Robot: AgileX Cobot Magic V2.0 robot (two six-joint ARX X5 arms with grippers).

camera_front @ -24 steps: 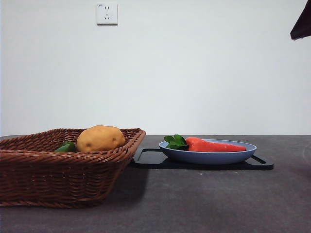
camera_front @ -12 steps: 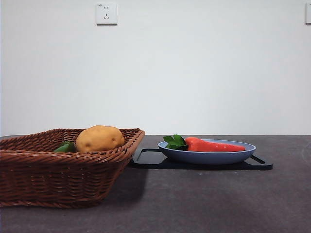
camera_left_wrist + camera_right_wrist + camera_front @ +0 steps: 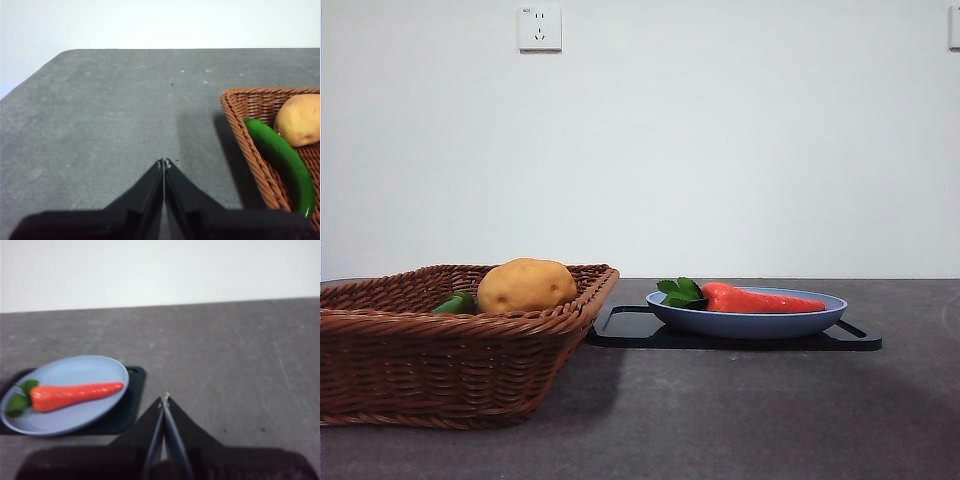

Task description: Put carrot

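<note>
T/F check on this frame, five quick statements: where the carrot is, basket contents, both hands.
1. The carrot lies on the blue plate. True.
2. The left hand grips the carrot. False: it is shut on nothing, over bare table beside the basket.
3. The potato sits in the basket. True.
4. The plate rests directly on the table. False: a black tray is under it.
5. The right hand is wide open above the carrot. False: it is shut, off to the side of the plate.
</note>
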